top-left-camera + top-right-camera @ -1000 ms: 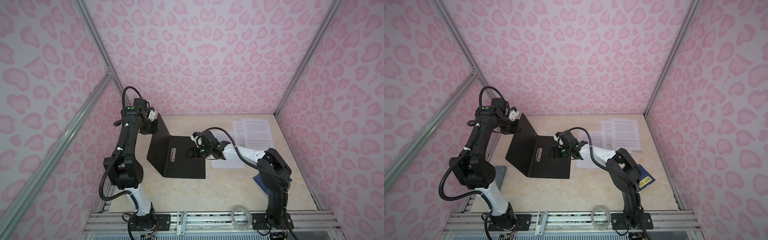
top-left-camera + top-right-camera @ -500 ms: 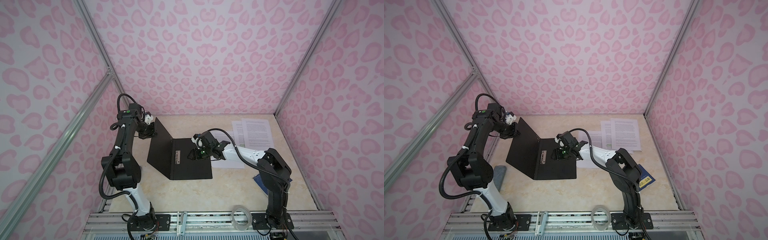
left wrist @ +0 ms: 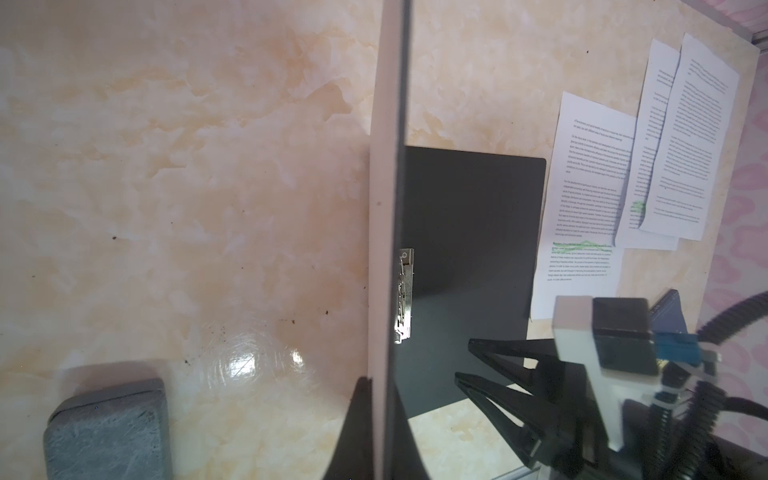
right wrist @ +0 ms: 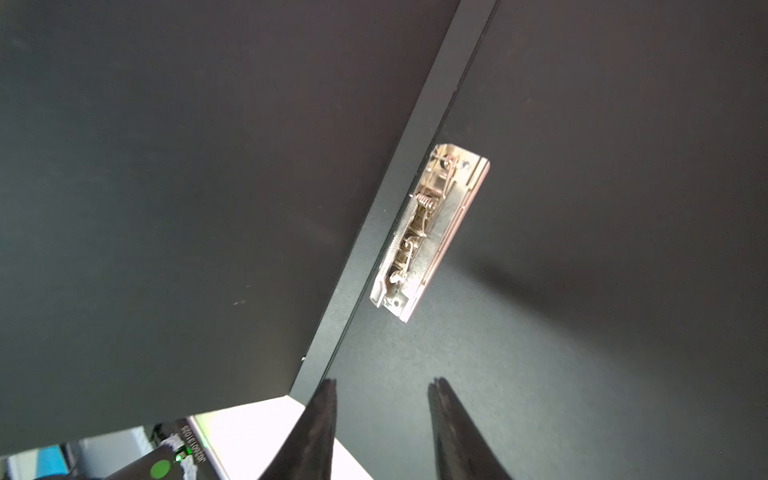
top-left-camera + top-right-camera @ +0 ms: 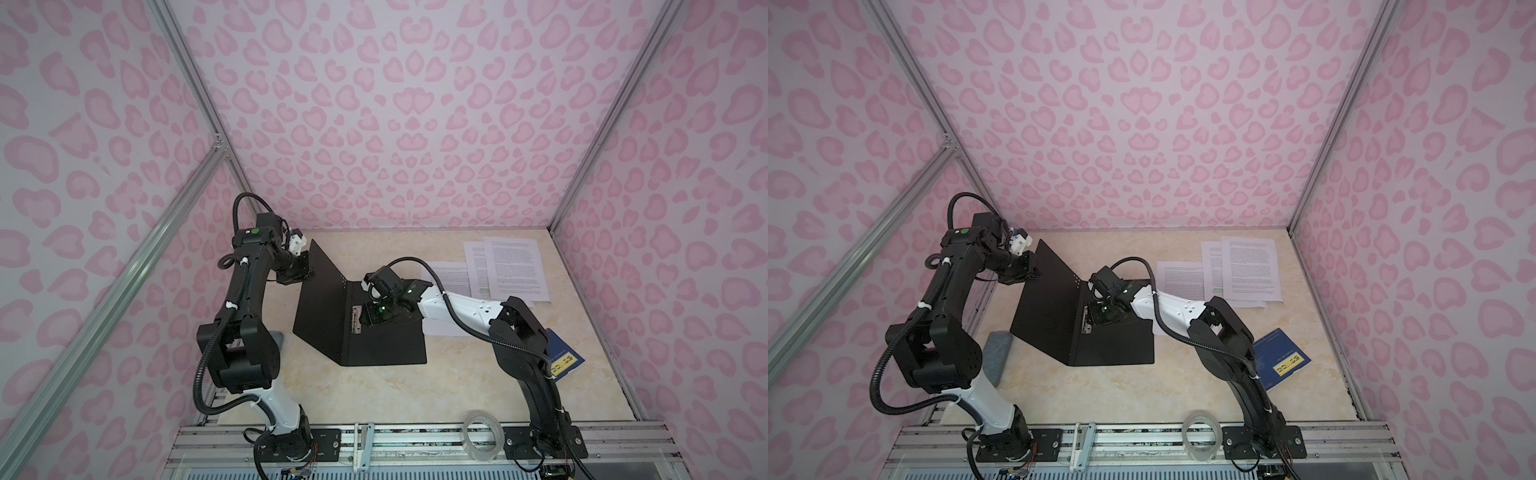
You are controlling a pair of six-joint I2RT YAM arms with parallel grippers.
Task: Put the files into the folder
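Observation:
The folder (image 5: 386,345) (image 5: 1117,345) lies open with its black inside showing. One half is flat on the table and the other cover stands raised on the left. My left gripper (image 5: 307,266) (image 5: 1034,270) (image 3: 382,380) is shut on the raised cover's outer edge (image 3: 384,208). My right gripper (image 5: 365,320) (image 5: 1096,316) (image 4: 382,382) is open over the flat half (image 4: 582,208), beside the metal clip (image 4: 428,232) (image 5: 356,320), with nothing between its fingers. The files (image 5: 515,266) (image 5: 1250,266) (image 3: 690,137), three overlapping printed sheets, lie at the back right, beyond the folder.
A dark blue booklet (image 5: 565,361) (image 5: 1279,357) lies by the right arm's base. A tape roll (image 5: 484,432) (image 5: 1200,428) sits on the front rail. A grey block (image 5: 998,349) (image 3: 108,428) rests left of the folder. Pink walls close three sides.
The folder has slid a little to the right. My left gripper has come down slightly with the raised cover. The right gripper's jaws have narrowed.

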